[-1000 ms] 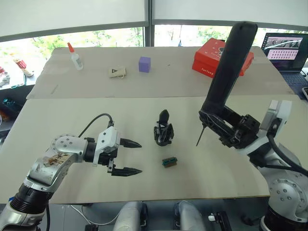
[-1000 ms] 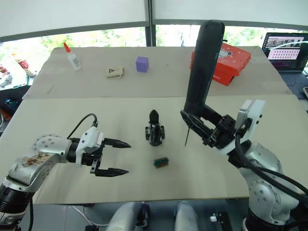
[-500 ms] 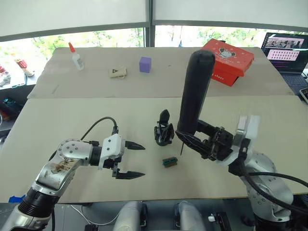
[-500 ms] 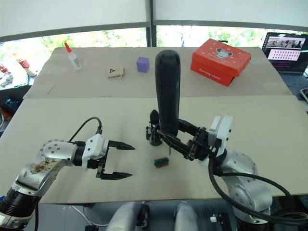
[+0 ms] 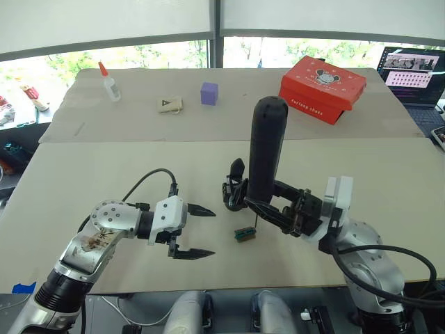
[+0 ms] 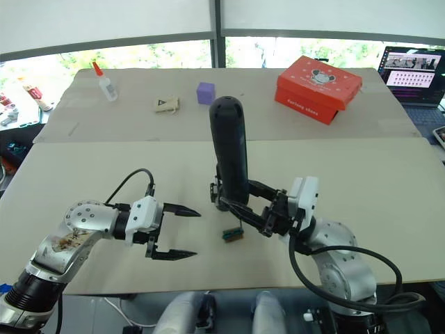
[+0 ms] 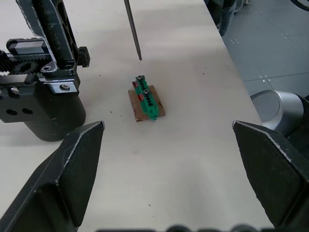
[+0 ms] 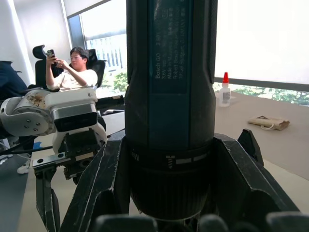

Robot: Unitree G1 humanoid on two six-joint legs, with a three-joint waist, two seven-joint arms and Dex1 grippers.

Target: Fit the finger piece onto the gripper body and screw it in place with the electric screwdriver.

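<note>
right tool [image 5: 278, 212] clamps the electric screwdriver [image 5: 267, 149] upright, bit hanging just above the green-and-brown block [image 7: 146, 99], likely to pick up a screw. gripper body [image 5: 235, 191] stands just beside it on the tabletop [image 5: 104, 167]. left tool [image 5: 197, 232] wide open, empty, near the block.

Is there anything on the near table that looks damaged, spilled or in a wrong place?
Nothing stands out. The gripper body stands upright, the small green block lies flat beside it, and the screwdriver is held upright above them.
</note>
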